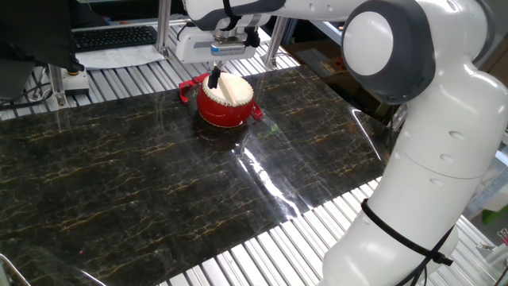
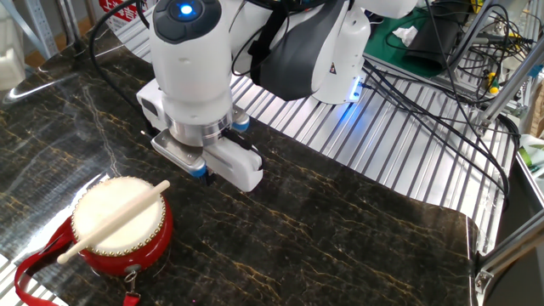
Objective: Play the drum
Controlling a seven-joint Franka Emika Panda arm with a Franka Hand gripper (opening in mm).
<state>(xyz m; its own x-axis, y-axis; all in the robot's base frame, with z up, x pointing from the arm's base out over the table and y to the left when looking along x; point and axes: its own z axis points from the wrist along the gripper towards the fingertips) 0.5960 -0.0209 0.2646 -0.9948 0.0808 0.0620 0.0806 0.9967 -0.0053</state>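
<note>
The drum [image 1: 226, 102] is red with a cream top and stands at the far side of the dark mat; it also shows in the other fixed view [image 2: 119, 228]. A thin light wooden stick [image 2: 115, 219] lies loose across its skin. My gripper [image 1: 213, 80] hangs beside the drum, well above the table, its dark fingers together and holding nothing. In the other fixed view the white hand [image 2: 204, 153] stands beside the drum and hides the fingertips.
A red strap [image 2: 34, 270] trails from the drum onto the dark marble-pattern mat [image 1: 159, 175]. Ribbed metal table [image 2: 357, 127] surrounds the mat. A keyboard [image 1: 111, 36] lies behind it, and cables [image 2: 442, 76] lie at the far edge.
</note>
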